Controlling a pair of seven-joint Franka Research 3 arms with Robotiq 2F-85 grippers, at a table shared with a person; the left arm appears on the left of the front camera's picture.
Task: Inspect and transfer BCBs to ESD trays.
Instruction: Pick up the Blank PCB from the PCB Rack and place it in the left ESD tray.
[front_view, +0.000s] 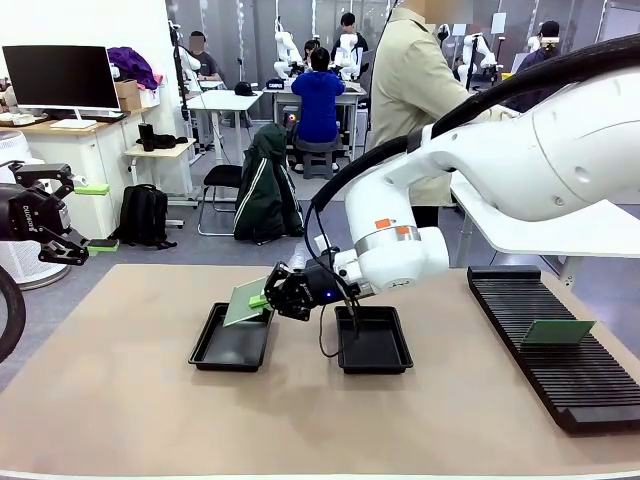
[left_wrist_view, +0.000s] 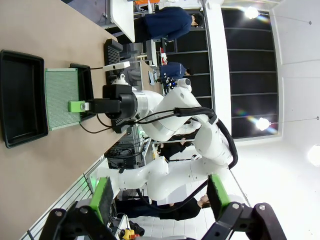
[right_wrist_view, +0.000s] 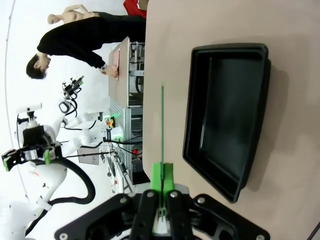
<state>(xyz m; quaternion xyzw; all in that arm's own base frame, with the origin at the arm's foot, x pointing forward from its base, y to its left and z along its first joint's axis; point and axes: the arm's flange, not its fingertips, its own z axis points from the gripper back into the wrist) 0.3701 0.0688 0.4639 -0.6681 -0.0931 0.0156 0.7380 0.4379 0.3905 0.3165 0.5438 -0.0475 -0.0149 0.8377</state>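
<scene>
Right gripper (front_view: 268, 298) clamps BCB (front_view: 244, 301) edge; board tilted above left ESD tray (front_view: 213, 352) right rim, face leftward, long axis parallel to tray's. Left gripper (left_wrist_view: 160, 196) fingers spread, empty.

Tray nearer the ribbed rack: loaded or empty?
Empty: the tray shows a bare black floor. The board nearby sits in the right pincer.

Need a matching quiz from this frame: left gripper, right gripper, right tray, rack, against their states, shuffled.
Things:
1. left gripper
2. right gripper
3. right tray
4. rack

States:
A. carries the far-right board
B. shut on the tilted board above the left tray
C. nothing in it
D. open, holding nothing

Pairs: 1-D, 2-B, 3-C, 4-A
</scene>
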